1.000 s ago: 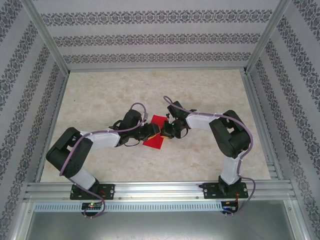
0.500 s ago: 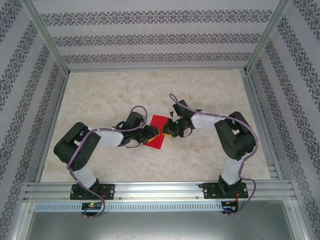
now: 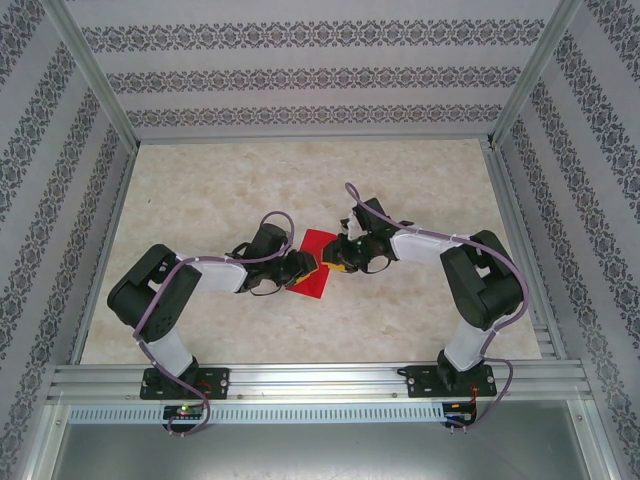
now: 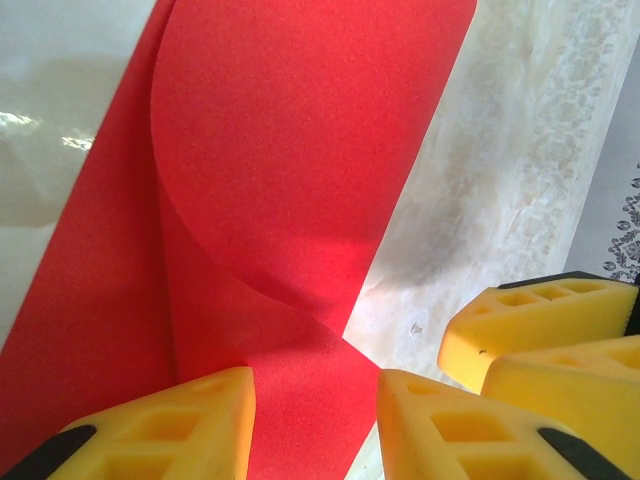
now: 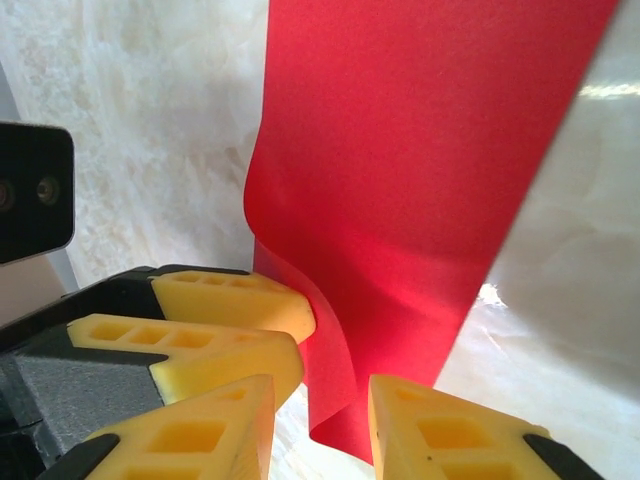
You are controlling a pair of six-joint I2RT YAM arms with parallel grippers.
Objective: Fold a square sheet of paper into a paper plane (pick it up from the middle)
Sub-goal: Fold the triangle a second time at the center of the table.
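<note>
The square sheet of paper [image 3: 313, 258] is bright red and lies mid-table between both grippers, which meet over its right part. In the left wrist view the sheet [image 4: 300, 150] bows up in a loose curl, and its near part runs between the spread yellow fingers of my left gripper [image 4: 315, 420], which is open. My right gripper [image 5: 320, 430] is open too, with a curled lower edge of the sheet [image 5: 420, 150] hanging in its gap. The left gripper's fingers [image 5: 230, 300] press against that edge. No dart shape is formed.
The marble-patterned tabletop [image 3: 420, 180] is walled by patterned panels and an aluminium frame [image 3: 300, 378] along the near edge. The right gripper's fingers [image 4: 530, 320] crowd the right of the left wrist view, very close to the left gripper.
The left arm first drew its elbow in. The right arm's elbow swung outward to the right while its gripper stayed at the paper. The sheet barely shifted.
</note>
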